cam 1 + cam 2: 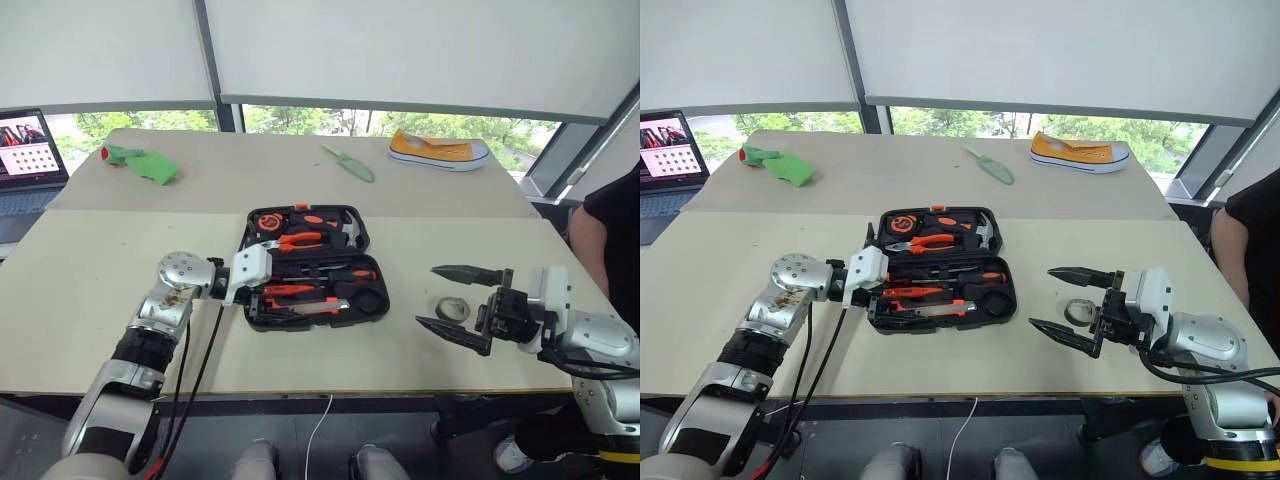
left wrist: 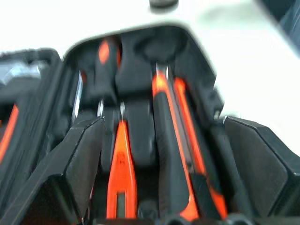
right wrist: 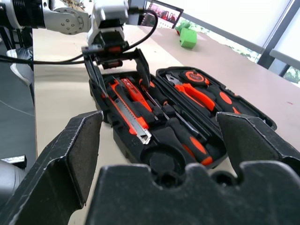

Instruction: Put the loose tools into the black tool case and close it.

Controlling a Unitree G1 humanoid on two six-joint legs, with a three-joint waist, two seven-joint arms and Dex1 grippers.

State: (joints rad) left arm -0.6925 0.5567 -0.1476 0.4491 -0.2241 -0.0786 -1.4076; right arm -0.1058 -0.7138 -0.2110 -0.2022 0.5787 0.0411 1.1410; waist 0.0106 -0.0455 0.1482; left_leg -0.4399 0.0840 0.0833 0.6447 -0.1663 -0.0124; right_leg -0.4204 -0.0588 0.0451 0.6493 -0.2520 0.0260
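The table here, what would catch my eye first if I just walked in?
Probably the open black tool case in the middle of the table, packed with orange-handled tools, with the left gripper standing open over its near half. To the case's right, the right gripper is spread wide beside a dark grey tape roll lying loose on the table.

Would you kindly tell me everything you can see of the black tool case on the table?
The black tool case is a hinged plastic clamshell with rounded corners, lying open and flat on the beige table. Its far half holds orange pliers, a hammer and a tape measure in moulded slots. Its near half holds screwdrivers and a utility knife; the round recess is empty. The open left gripper hovers over its near half.
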